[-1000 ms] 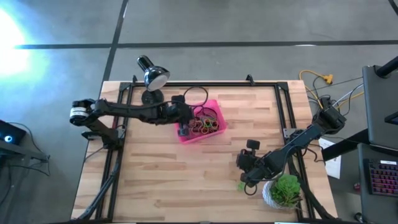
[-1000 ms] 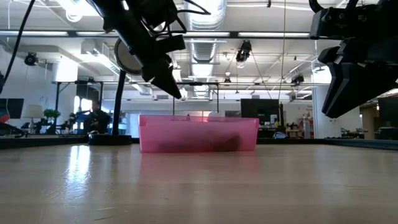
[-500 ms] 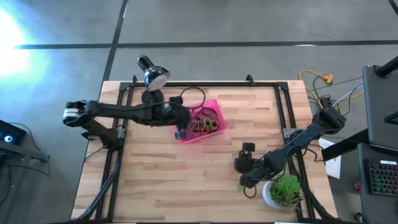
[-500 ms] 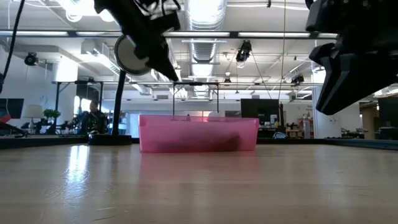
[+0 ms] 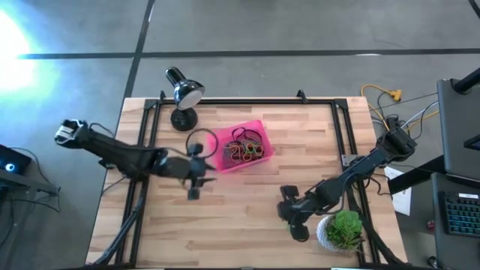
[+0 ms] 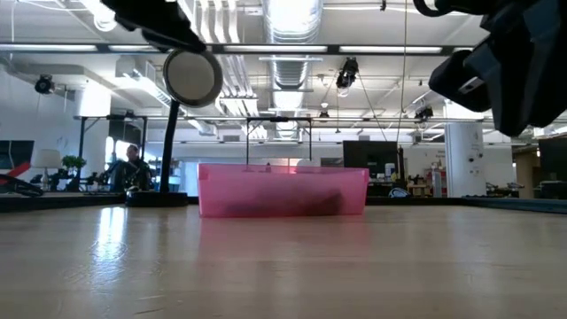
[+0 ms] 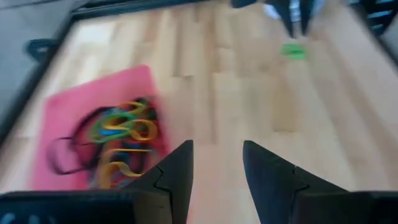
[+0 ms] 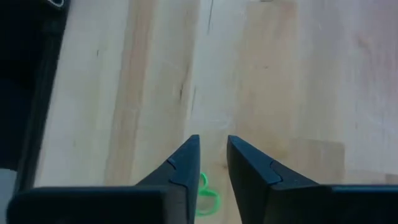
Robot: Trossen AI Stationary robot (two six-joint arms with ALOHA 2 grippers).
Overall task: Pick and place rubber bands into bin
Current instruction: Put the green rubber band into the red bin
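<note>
The bin is sitting on the wooden counter, toward the far side near the lamp, and it is holding a tangle of rubber bands in black, red, yellow, green and orange. One green band is lying alone on the bare wood, well apart from the bin, close to the plant pot.

The left gripper is hanging over the counter just beside the bin's near-left corner, its jaws standing apart with nothing between them. The right gripper is hovering low over the green band, near the pot; its jaws are parted by a narrow gap and are holding nothing, the band showing just at their tips.

No brand, label or writing can be read anywhere on the bin, lamp, pot or arms.
</note>
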